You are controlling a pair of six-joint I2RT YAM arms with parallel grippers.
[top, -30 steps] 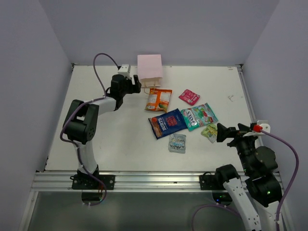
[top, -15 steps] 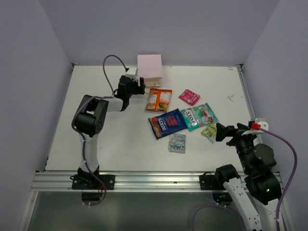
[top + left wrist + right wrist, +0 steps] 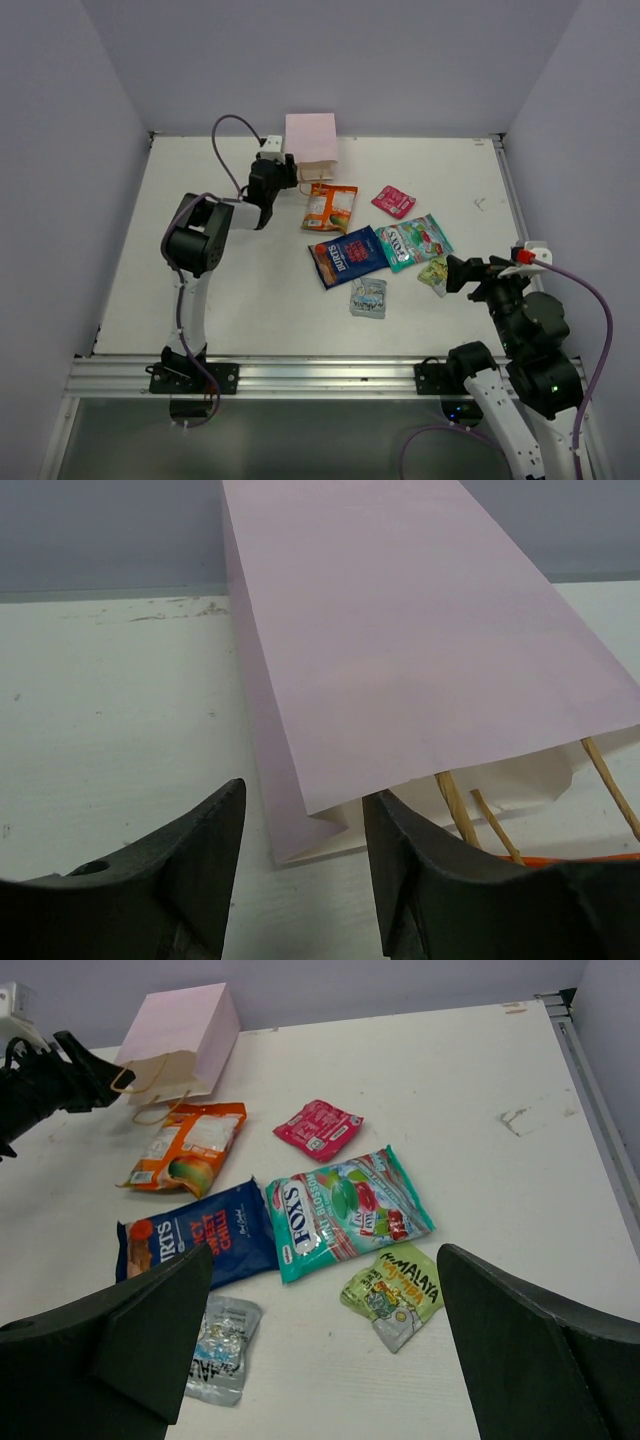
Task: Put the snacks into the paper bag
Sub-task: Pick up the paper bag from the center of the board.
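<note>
The pale pink paper bag (image 3: 311, 140) lies flat at the back of the table, its mouth and tan string handles (image 3: 455, 805) facing the arms. My left gripper (image 3: 284, 180) is open, its jaws astride the bag's near left corner (image 3: 300, 825) and closing on it. Six packets lie loose: orange (image 3: 330, 207) just below the bag's mouth, pink-red (image 3: 393, 201), dark blue (image 3: 347, 255), teal-green (image 3: 413, 241), yellow-green (image 3: 436, 274) and silver-grey (image 3: 368, 297). My right gripper (image 3: 460, 272) is open and empty, held above the table just right of the yellow-green packet (image 3: 393, 1293).
Pale walls close the table at the back and both sides. A metal rail (image 3: 300, 376) runs along the near edge. A small scuff (image 3: 480, 203) marks the table at the right. In the right wrist view the left gripper (image 3: 75, 1080) shows dark beside the bag (image 3: 180, 1035).
My left gripper has moved slightly right and back, still at the bag's near left corner. My right gripper has crept slightly left, still open.
</note>
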